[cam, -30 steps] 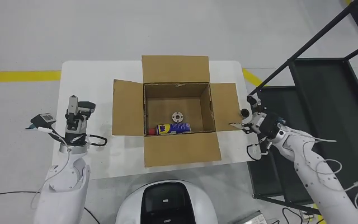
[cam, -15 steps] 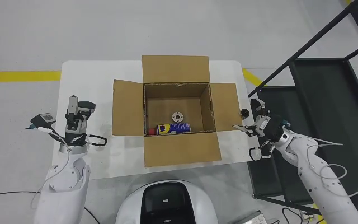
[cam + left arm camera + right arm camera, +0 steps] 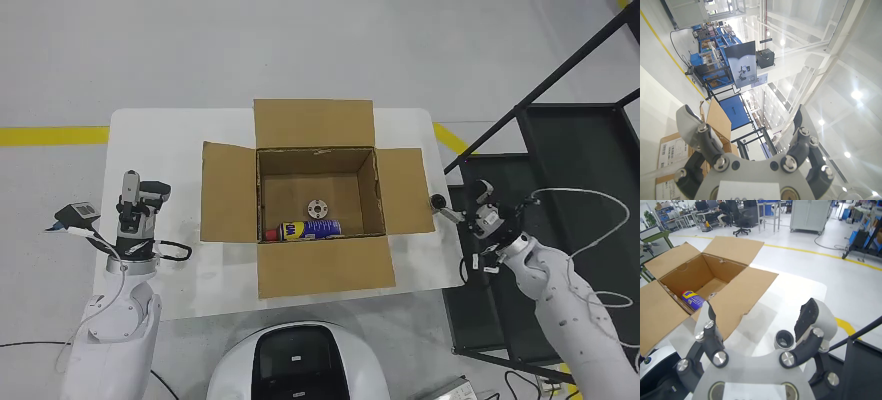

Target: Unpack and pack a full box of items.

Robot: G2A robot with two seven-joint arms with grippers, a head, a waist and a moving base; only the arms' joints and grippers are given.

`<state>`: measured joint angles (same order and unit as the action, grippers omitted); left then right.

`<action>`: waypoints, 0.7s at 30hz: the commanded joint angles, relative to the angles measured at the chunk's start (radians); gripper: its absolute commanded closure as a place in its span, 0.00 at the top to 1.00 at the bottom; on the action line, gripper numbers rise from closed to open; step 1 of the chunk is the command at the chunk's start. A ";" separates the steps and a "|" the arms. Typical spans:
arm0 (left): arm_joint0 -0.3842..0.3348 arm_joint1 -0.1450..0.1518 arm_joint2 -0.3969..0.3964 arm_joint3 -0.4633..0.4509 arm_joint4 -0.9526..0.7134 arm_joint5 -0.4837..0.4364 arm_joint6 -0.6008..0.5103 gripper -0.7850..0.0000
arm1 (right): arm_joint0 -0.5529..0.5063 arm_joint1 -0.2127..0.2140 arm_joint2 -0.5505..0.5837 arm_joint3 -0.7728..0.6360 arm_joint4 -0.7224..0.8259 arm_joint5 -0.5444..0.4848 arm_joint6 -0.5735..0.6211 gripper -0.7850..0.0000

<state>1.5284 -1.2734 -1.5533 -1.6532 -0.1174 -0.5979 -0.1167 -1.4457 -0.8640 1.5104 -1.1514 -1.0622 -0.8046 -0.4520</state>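
Open cardboard box (image 3: 320,268) is sitting mid-desk (image 3: 160,140), a spray can (image 3: 305,230) lying inside, already packed. Right gripper (image 3: 758,308), released, is hovering over a small metal cylinder (image 3: 783,339) at the desk's edge. Left gripper (image 3: 743,113), released, is pointing upward beside the box, apparently idle.

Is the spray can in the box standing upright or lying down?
Lying down: the spray can rests lengthwise on the cardboard box floor.

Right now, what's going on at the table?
Neither arm holds anything. The right gripper is open near a small metal cylinder standing at the table edge, beside the open cardboard box. A spray can and a round metal part lie inside. The left gripper is open, pointing up on the box's other side.
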 commanded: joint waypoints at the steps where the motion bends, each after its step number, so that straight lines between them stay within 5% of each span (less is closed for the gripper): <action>1: 0.000 0.000 0.000 0.000 0.000 0.000 0.000 1.00 | 0.036 -0.008 -0.033 0.054 0.000 0.006 0.021 1.00; 21: 0.000 0.000 0.000 0.000 0.000 0.000 0.000 1.00 | 0.302 -0.091 -0.249 0.467 -0.135 0.120 -0.060 1.00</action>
<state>1.5284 -1.2734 -1.5533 -1.6532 -0.1174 -0.5979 -0.1167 -1.1527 -0.9516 1.2685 -0.7009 -1.1933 -0.6851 -0.5044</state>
